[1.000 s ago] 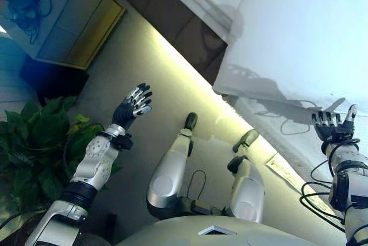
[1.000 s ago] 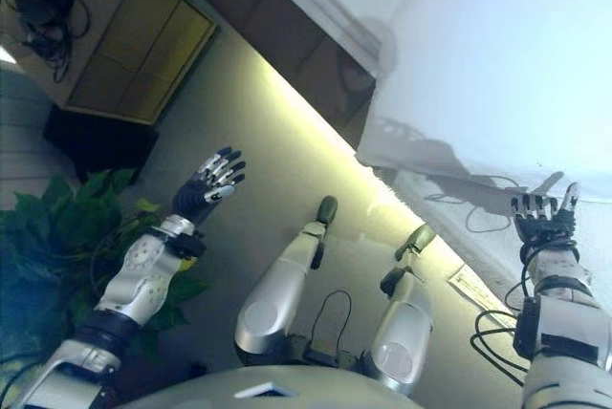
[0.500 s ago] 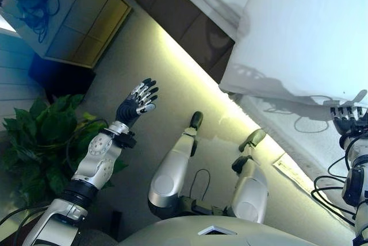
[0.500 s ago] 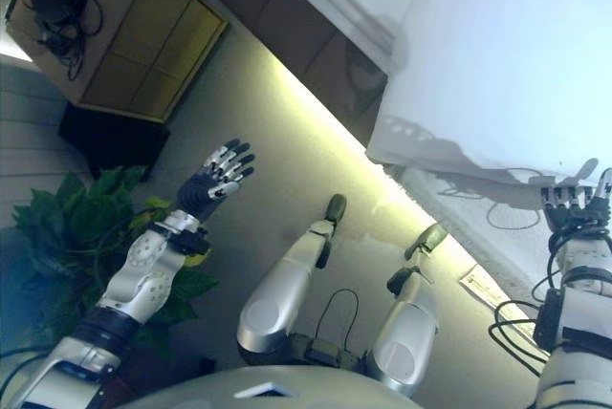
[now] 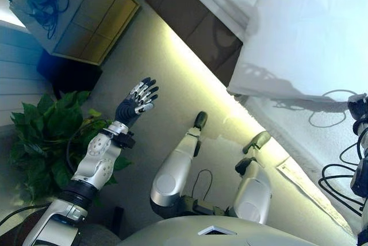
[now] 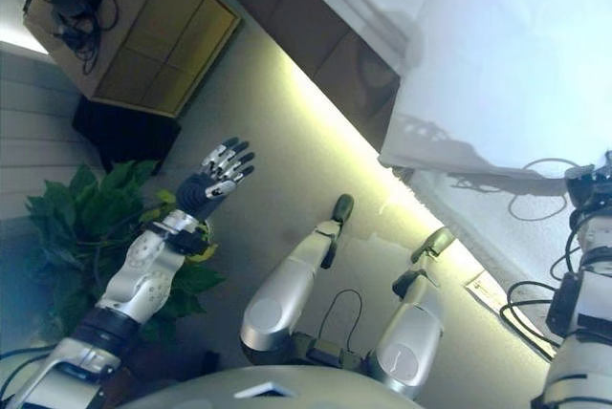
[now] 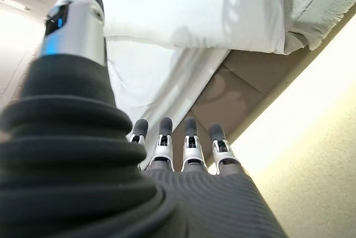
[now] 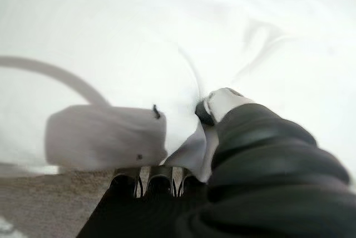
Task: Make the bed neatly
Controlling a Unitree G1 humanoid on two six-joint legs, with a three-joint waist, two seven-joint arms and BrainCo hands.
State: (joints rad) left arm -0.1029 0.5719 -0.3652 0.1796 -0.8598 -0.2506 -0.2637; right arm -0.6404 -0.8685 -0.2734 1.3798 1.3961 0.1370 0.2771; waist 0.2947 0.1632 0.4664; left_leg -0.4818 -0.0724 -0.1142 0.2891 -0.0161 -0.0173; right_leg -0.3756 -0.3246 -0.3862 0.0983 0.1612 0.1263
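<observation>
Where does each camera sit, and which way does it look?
Left eye view: on the head, looking down at left hand and white sheet.
Right eye view: beside it, same scene.
Left wrist view: along the left hand's straight fingers toward the sheet.
Right wrist view: along the right hand pinching the sheet.
Both wrist views show the sheet.

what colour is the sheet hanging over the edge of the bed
White. The sheet shows best in the left wrist view.
</observation>
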